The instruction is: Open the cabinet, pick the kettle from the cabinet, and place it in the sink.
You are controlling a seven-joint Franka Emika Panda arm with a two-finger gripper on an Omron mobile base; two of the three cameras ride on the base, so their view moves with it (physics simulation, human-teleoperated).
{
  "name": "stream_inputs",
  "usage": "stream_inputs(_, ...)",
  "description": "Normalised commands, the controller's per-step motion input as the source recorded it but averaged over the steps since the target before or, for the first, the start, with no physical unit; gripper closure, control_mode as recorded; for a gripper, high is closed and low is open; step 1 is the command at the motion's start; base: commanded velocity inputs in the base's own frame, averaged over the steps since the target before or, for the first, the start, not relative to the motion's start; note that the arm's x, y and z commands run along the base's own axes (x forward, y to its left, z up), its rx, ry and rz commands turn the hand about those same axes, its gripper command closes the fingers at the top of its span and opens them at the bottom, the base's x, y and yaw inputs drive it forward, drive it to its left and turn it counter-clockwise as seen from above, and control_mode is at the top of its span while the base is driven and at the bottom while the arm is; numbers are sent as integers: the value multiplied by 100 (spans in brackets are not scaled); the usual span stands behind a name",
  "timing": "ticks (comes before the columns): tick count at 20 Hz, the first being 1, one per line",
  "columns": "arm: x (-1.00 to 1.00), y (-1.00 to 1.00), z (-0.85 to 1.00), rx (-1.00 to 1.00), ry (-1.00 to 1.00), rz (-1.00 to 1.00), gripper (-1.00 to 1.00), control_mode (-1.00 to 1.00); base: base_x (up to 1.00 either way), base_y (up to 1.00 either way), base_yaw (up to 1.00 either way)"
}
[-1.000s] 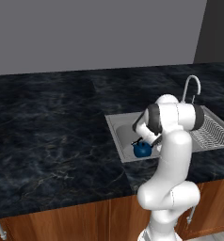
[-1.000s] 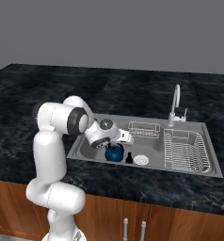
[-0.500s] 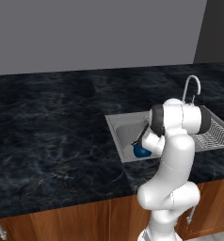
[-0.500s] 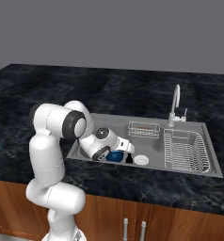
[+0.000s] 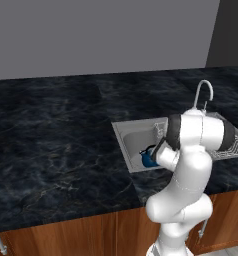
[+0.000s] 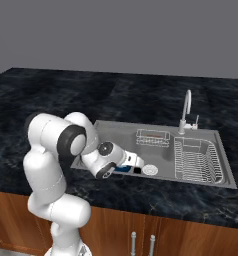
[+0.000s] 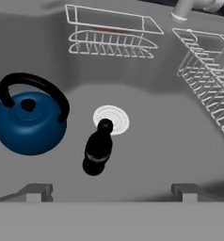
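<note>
The dark-blue kettle (image 7: 28, 123) with its black arched handle stands upright on the floor of the grey sink (image 7: 156, 141), apart from my fingers. My gripper (image 7: 111, 192) hangs low inside the basin, open and empty, with the kettle ahead and to its left. From the left base view the kettle (image 5: 148, 158) peeks out beside my forearm in the sink (image 5: 122, 131). On the right base view only a blue sliver of the kettle (image 6: 122, 170) shows under my hand in the sink (image 6: 116, 134). The cabinet is in view below the countertop.
A small black bottle (image 7: 98, 147) lies by the round drain (image 7: 115, 116), just right of the kettle. A wire basket (image 7: 111, 34) hangs on the far wall, a dish rack (image 6: 196, 159) fills the right side, and the curved faucet (image 6: 186, 107) stands behind.
My hand has slid lower and to the right, off the kettle, while the elbow folded down. The kettle stays where it stood in the sink.
</note>
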Motion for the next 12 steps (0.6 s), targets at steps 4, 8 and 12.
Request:
stream_inputs(4, 6, 8, 65, 5, 11, -4, -100, -100, 0, 0, 0)
stream_inputs(8, 0, 6, 55, 9, 7, -1, -100, -100, 0, 0, 0)
stream_inputs(12, 0, 5, 57, 14, 4, 0, -100, -100, 0, 0, 0)
